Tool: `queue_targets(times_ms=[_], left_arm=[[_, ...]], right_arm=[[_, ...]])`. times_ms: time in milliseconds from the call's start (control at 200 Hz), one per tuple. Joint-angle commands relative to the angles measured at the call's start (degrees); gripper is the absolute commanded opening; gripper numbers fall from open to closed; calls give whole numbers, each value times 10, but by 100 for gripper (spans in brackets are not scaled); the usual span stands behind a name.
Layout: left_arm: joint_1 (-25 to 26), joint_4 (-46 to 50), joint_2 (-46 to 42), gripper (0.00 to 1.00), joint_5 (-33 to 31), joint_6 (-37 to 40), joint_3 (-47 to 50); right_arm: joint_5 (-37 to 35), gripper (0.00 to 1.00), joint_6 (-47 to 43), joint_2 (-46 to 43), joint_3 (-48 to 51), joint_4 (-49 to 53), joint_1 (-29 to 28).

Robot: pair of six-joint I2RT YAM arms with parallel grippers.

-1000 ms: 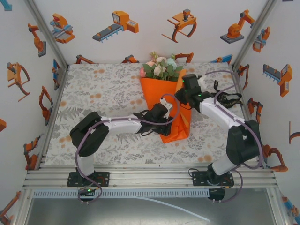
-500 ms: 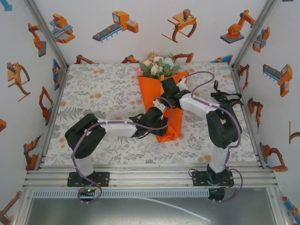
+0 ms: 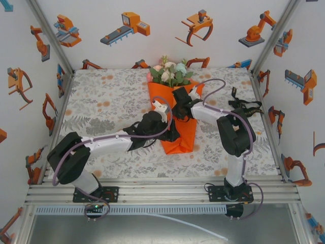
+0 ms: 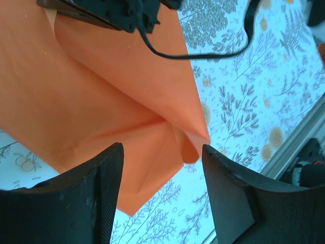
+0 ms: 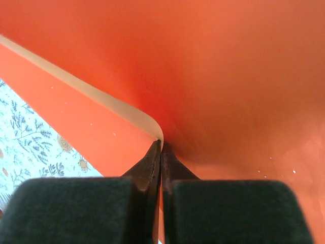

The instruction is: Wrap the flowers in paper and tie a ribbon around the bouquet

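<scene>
1. White panel walls (image 3: 162, 46) printed with orange-and-grey cartoon robot arms and grippers enclose the work cell on three sides.
2. Bare aluminium corner posts (image 3: 51, 34) slant up where the walls meet at the back.
3. A grey floral-patterned table cover (image 3: 106, 101), dotted with small orange blossoms, spreads across the tabletop under bright, even light.
4. Ribbed aluminium rails (image 3: 162, 193) run along the near edge, with a white slotted strip (image 3: 162, 209) just below them.
5. A dull grey metal sheet (image 3: 127, 231) lies in front, crossed by a thin white tube (image 3: 188, 226).
</scene>
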State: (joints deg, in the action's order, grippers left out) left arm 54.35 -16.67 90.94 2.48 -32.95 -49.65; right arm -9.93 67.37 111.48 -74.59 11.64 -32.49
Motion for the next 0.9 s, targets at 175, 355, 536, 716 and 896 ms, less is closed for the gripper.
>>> queue_targets(times_ms=[175,355,536,716,896], left_arm=[[-1,-58,110,58,102,-52,-59],[-2,-32,146,38,92,-55,-91],[-2,-23,156,24,91,-57,-95],[-1,-20,155,8,95,-62,-99],[1,-11,152,8,88,-57,-111]], right_arm=[[93,45,-119,-35,-22,-3,38],[121,47,-178,-118,5,40,74],[163,50,-227,-209,76,44,138],[175,52,-278,-287,165,55,164],[223,58,-264,-410,351,-32,149]])
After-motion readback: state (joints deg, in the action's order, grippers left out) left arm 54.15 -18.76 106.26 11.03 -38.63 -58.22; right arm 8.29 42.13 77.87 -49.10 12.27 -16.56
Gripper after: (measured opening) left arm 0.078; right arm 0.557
